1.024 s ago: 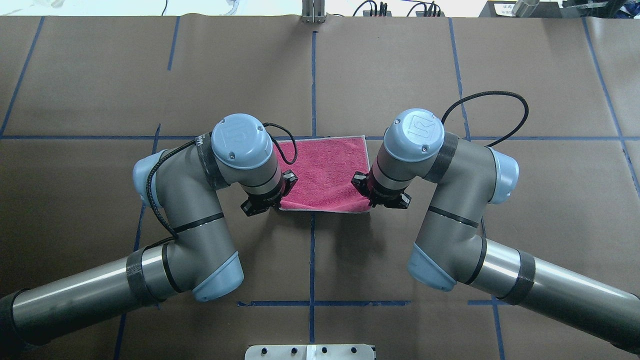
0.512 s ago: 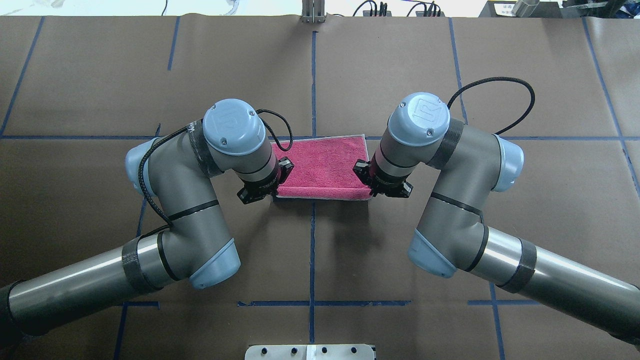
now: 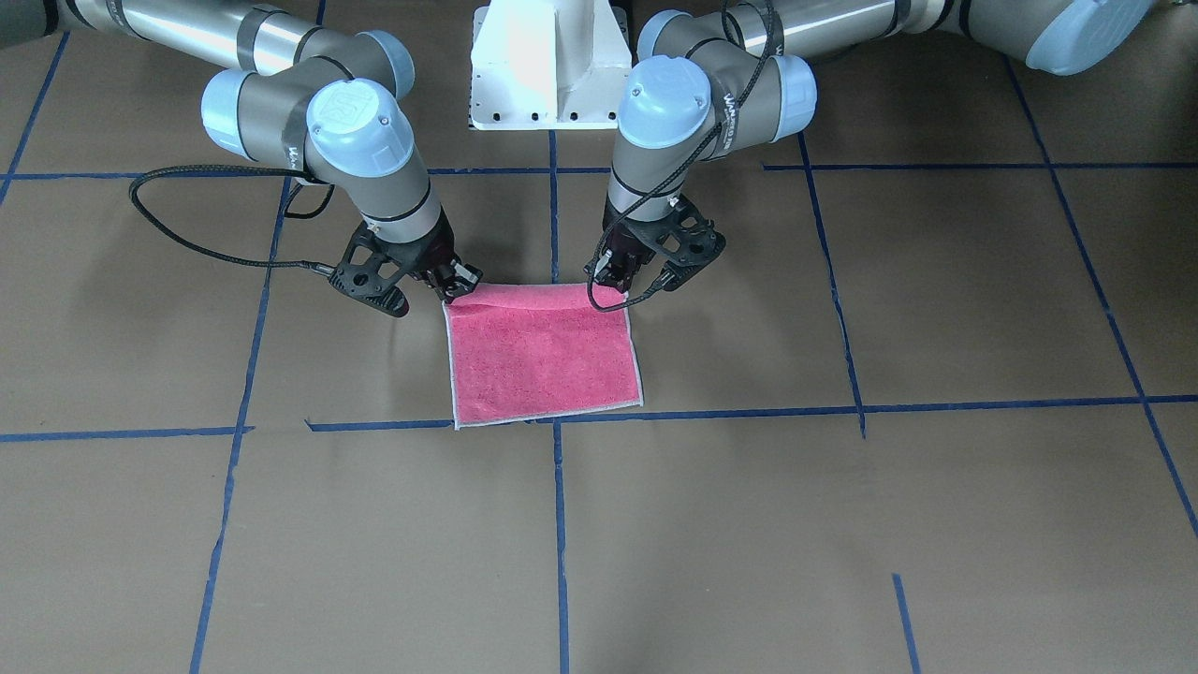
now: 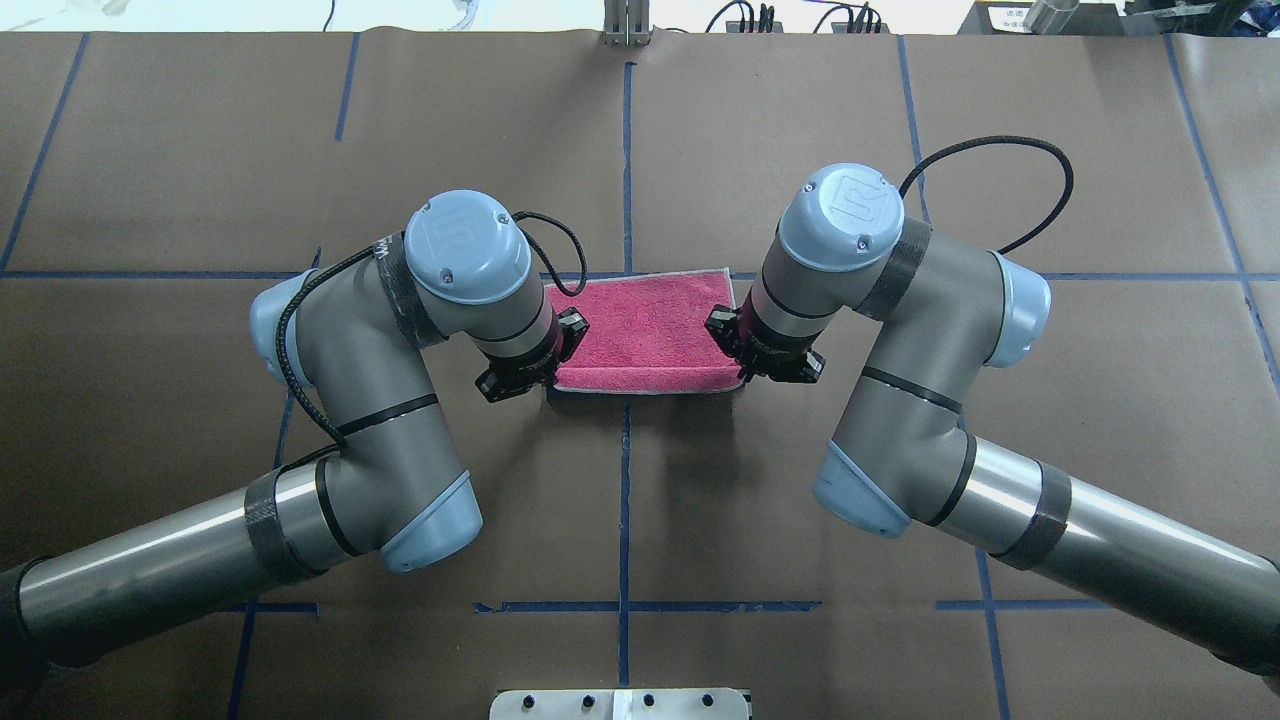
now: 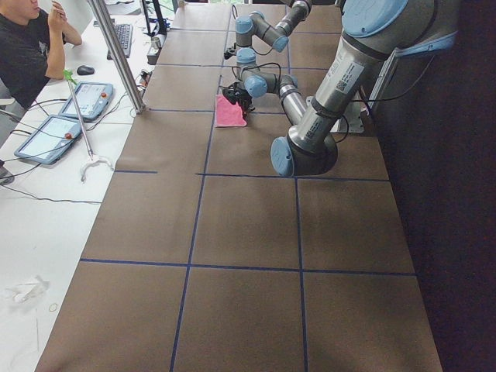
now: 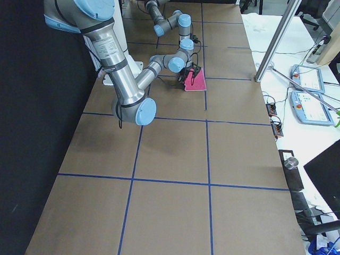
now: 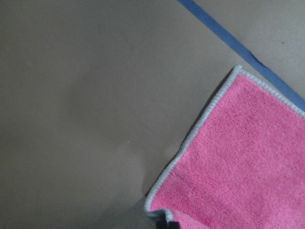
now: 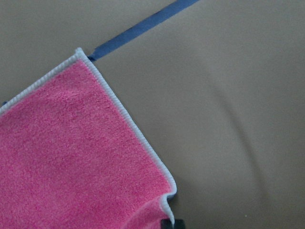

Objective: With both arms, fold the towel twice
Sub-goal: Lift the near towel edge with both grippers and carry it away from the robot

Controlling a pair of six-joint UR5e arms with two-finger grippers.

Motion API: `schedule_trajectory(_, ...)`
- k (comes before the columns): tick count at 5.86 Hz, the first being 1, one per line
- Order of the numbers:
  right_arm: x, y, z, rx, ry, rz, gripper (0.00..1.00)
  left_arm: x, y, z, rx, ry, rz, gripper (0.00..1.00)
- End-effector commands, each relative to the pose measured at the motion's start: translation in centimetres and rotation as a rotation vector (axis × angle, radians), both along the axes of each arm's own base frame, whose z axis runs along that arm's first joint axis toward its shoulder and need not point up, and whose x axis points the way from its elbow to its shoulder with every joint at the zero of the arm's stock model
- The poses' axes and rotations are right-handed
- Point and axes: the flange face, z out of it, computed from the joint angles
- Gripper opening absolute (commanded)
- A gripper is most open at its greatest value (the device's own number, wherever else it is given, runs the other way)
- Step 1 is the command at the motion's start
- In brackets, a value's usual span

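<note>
- Brown paper covers the table (image 4: 800,130), crossed by blue tape lines (image 4: 1050,276); the small pink-red terry towel (image 4: 650,325) lies near its middle, between my two arms.
- My left gripper (image 3: 608,285) and right gripper (image 3: 456,288) are each pinched narrow on a near corner of it, raised off the paper.
- By my judgement the first fold is only begun and the second is all left.
- Its far whitish edge lies flat along the tape, and nothing stands between my grippers and that edge.

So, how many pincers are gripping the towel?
2. The left pincer holds one robot-side corner of the towel; the right pincer holds the other. Both corners are lifted.
</note>
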Motion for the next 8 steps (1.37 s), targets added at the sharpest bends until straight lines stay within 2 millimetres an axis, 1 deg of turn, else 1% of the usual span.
schedule_trajectory(1, 0.1, -0.4, -0.6, -0.023, -0.019, -0.017, 0.0, -0.1, 0.1, -0.6, 0.002, 0.01, -0.001, 0.01)
schedule_trajectory(2, 0.4, 0.1, -1.0, -0.044, -0.039, -0.034, 0.0, -0.1, 0.7, -0.9, -0.032, 0.03, 0.041, 0.01)
schedule_trajectory(3, 0.4, 0.1, -0.9, -0.05, -0.033, -0.035, 0.0, -0.5, 1.2, -1.2, -0.041, 0.044, 0.059, 0.01)
schedule_trajectory(5, 1.9, 1.3, -1.9, -0.073, -0.013, -0.04, 0.0, -1.1, 1.5, -1.5, -0.038, 0.052, 0.06, 0.01)
schedule_trajectory(6, 1.8, 1.4, -1.7, -0.075, -0.01, -0.043, 0.0, -1.4, 1.7, -1.0, -0.04, 0.049, 0.06, 0.01)
schedule_trajectory(7, 1.8, 1.7, -1.4, -0.076, -0.009, -0.046, 0.0, -1.7, 2.1, -1.6, -0.033, 0.059, 0.062, 0.01)
schedule_trajectory(8, 1.8, 1.8, -1.3, -0.076, -0.007, -0.046, 0.0, -1.8, 2.1, -1.6, -0.036, 0.059, 0.06, 0.01)
